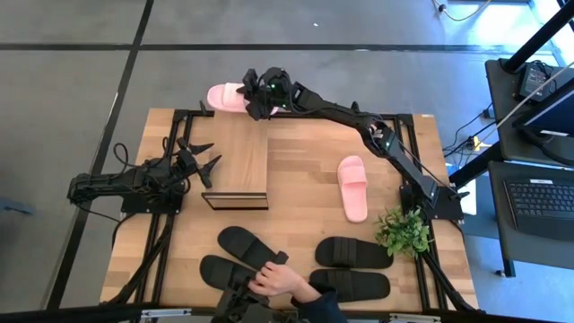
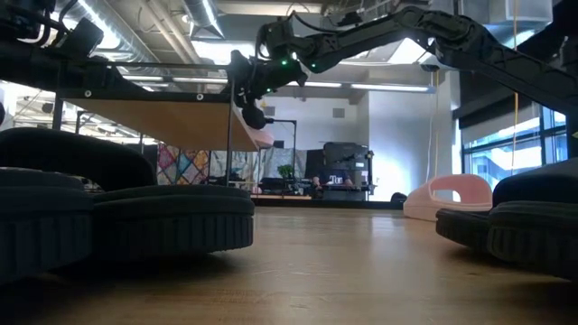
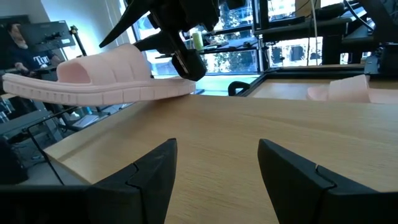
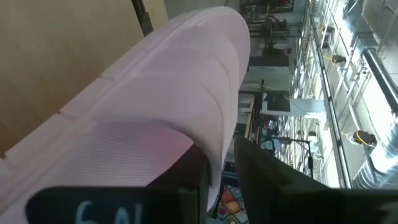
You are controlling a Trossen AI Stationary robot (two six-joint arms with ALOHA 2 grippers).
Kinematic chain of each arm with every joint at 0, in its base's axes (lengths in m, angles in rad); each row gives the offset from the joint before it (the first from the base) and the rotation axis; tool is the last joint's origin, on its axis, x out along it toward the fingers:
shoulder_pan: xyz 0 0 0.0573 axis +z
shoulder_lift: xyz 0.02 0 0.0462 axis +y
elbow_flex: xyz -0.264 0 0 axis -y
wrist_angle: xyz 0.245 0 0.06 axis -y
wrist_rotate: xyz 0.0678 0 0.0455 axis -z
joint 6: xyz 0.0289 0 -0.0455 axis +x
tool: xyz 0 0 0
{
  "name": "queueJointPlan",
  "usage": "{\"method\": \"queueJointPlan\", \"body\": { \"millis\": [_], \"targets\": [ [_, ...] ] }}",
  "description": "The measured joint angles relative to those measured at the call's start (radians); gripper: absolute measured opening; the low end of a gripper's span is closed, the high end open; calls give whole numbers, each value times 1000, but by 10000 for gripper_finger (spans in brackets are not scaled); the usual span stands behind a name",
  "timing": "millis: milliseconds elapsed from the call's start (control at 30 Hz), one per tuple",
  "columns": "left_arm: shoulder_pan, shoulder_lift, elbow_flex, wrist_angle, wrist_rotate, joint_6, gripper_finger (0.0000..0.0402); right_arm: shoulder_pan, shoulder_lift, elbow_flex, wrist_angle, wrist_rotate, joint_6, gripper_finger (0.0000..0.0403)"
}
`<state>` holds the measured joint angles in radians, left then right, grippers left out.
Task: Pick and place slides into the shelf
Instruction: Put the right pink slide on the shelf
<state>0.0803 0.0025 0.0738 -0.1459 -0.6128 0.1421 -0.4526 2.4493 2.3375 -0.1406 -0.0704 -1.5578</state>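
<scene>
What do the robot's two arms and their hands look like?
Both arms are dark, jointed and slim. The right arm carries small green lights by its wrist and near its elbow. The left hand has two black pointed fingers, angular and matte. The right hand is black too.

We see a gray floor (image 1: pixel 81 63) all around the wooden table (image 1: pixel 305 193), with dark lines crossing it. To the right of the table stands a dark desk (image 1: pixel 538 193) with a laptop (image 1: pixel 541 205) on it, and wires (image 1: pixel 471 139) lie on the floor beside it. A small green plant (image 1: pixel 403 231) sits on the table's right near corner. Far across the room we see a white wall (image 2: pixel 330 117), long bright ceiling lights (image 2: pixel 397 88) and pipes overhead. A tall window (image 2: pixel 492 153) on the right lets daylight in. A colorful patchwork panel (image 2: pixel 185 165) hangs on the left far wall.
</scene>
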Motion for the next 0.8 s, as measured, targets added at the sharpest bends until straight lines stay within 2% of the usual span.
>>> {"method": "queueJointPlan", "body": {
  "millis": [533, 633, 800],
  "targets": [
    [0, 0, 0, 0, 1, 0, 217, 7, 0, 0, 0, 1, 33, 77],
    [0, 0, 0, 0, 1, 0, 217, 14, 0, 0, 0, 2, 46, 95],
    [0, 0, 0, 0, 0, 0, 217, 16, 0, 0, 4, 1, 58, 155]
  ]
}}
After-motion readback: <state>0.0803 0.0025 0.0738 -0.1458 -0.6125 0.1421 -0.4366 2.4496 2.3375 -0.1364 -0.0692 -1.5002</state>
